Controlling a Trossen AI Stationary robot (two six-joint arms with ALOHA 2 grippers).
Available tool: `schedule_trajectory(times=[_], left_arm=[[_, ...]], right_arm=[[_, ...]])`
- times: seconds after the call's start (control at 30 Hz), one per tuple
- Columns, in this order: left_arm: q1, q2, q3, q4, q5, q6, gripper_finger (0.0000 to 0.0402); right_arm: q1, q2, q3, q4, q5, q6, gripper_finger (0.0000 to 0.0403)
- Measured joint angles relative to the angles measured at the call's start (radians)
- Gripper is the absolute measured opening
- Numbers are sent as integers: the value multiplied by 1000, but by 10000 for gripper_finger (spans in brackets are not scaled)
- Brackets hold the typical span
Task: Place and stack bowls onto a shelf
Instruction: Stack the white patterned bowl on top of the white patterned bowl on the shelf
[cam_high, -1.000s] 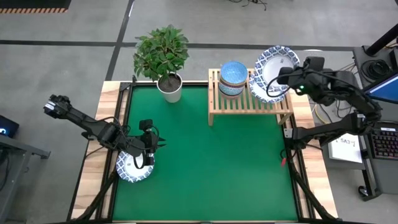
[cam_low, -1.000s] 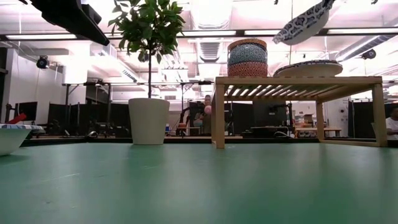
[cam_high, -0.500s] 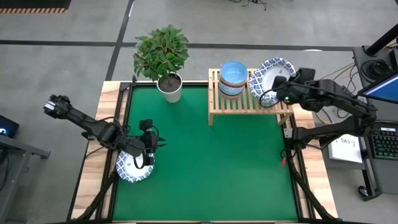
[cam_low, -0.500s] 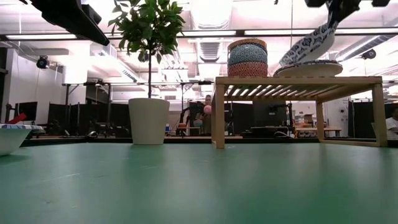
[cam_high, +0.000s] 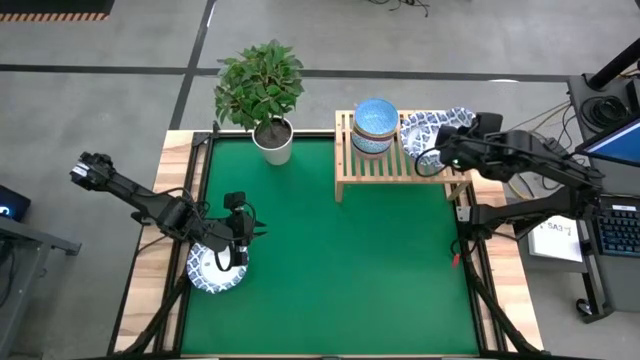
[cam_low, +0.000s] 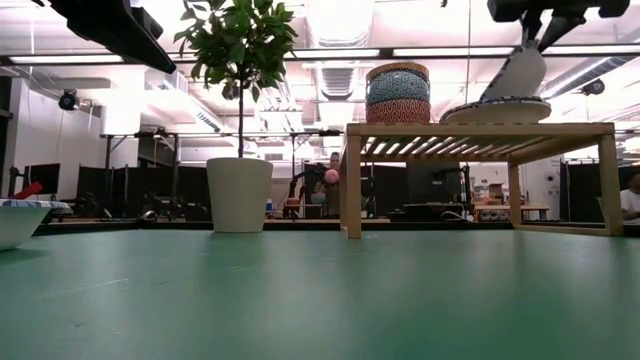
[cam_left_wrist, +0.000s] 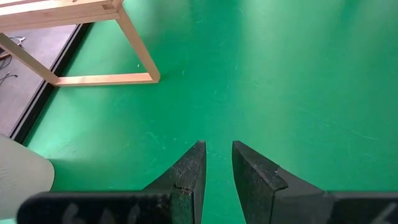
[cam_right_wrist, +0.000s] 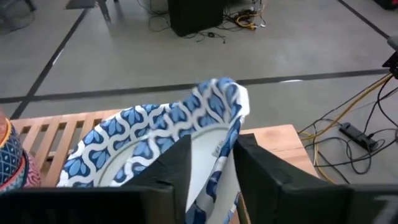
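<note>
Right now, working from the near side: the left gripper (cam_high: 237, 247) hangs over a wide white ceramic bowl with a blue patterned rim (cam_high: 214, 268) at the near-left corner of the green table mat (cam_high: 340, 260). Its fingers (cam_left_wrist: 186, 180) stand a narrow gap apart w/ only mat showing between them, so it holds nothing. That arm just waits.

Further back, the low slatted rack of light natural wood (cam_high: 400, 160) sits at the far edge of the mat. On its left half is a stack of small round bowls (cam_low: 398, 92): light blue on top seen from overhead, teal-patterned over orange-red from the side. Beside the rack to the left is a white plant pot w/ a leafy green plant (cam_high: 272, 142).

On the rack's right half lies a second wide white bowl w/ blue rim (cam_low: 500, 110), flat on the slats. The right gripper (cam_high: 447, 149) is above it, jaws opening around the rim of a third blue-and-white patterned bowl (cam_right_wrist: 168, 134), one finger inside and one outside. That bowl is tilted steeply, lower edge apparently touching or nearly inside the flat one.

Step in hand, by my read: nest the tilted bowl into the one below. To do it well, lower the rim slowly till the bowl levels, keep it centred so rims line up, and open wide only once it rests. Releasing while tilted risks a clatter or a slide off the rack's right end; stay clear of the small stack.
</note>
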Motion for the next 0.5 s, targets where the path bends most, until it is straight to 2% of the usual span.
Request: schedule_trajectory(times=[0.23, 0.5], left_arm=[[0, 0, 0, 0, 0, 0, 61], [0, 0, 0, 0, 0, 0, 61]], right_arm=[[0, 0, 18, -1, -35, -51, 148], [0, 12, 9, -1, -113, -61, 160]])
